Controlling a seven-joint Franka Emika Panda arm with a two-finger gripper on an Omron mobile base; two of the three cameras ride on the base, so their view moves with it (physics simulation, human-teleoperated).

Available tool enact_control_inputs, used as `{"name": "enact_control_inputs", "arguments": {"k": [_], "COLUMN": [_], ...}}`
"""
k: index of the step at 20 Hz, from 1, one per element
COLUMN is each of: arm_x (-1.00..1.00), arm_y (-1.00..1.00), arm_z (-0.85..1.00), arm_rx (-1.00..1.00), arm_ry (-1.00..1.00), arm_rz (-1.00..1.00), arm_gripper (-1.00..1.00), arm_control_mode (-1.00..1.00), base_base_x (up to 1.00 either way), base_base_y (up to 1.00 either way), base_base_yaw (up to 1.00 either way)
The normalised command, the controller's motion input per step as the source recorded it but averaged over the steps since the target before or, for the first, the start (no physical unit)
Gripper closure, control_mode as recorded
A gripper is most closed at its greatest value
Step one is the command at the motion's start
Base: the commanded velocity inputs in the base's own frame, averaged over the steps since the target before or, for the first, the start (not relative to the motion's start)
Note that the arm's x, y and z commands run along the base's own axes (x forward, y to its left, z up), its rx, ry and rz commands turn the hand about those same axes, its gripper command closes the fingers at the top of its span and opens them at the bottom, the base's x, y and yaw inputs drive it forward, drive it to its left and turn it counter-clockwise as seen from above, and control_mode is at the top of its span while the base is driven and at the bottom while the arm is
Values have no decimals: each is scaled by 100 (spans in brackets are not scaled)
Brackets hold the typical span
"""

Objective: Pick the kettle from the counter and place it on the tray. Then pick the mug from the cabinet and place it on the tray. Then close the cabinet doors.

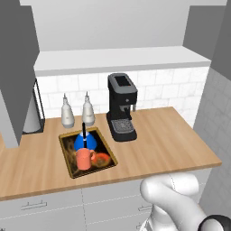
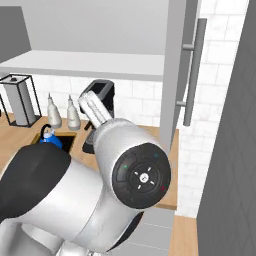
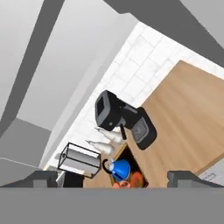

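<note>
The two-finger gripper (image 3: 112, 179) is seen in the hand view with its dark fingertips (image 3: 43, 178) set wide apart and nothing between them, held high above the worktop and looking down on it at a tilt. Below it, the dark rectangular tray (image 1: 67, 155) with a thin gold rim and an orange-brown swirled picture is shown lying flat on the long light-wood plank counter (image 1: 171, 140). On the tray stand the small bright-blue cone-shaped kettle (image 1: 85, 141), with its thin black arched handle upright, and, just in front of it, the plain orange-red cylindrical mug (image 1: 83, 159); the two appear to touch or nearly so. Both placings are therefore judged complete, and the closing of the cabinet is taken to be the step in hand. A tall, flat, light-grey cabinet door (image 2: 175, 75) with a long vertical grey bar handle (image 2: 193, 70) is seen standing open edge-on at the right; a second door panel (image 1: 16, 72) stands open at the left. The next move is judged to call for the open gripper to be brought against a door's smooth outer face and the door swung shut. Behind the tray are a matt black boxy coffee machine (image 1: 122, 106) and two white pointed-top bottles (image 1: 67, 113); the wall is faced with glossy white tiles (image 1: 153, 85).
</note>
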Motion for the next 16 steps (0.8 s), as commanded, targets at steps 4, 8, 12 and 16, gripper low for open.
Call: {"name": "enact_control_inputs", "arguments": {"k": [4, 8, 12, 16], "arm_x": [-18, 0, 0, 5], "arm_y": [-35, -9, 0, -12], "arm_z": [-10, -45, -40, -23], "arm_rx": [43, 29, 18, 23], "arm_ry": [-1, -9, -20, -29], "arm_rz": [-9, -17, -19, -17], "arm_gripper": [-100, -100, -100, -100], "arm_control_mode": [-100, -100, -100, -100], "base_base_x": [0, 0, 0, 0], "base_base_y": [0, 0, 0, 0], "base_base_yaw": [0, 0, 0, 0]}}
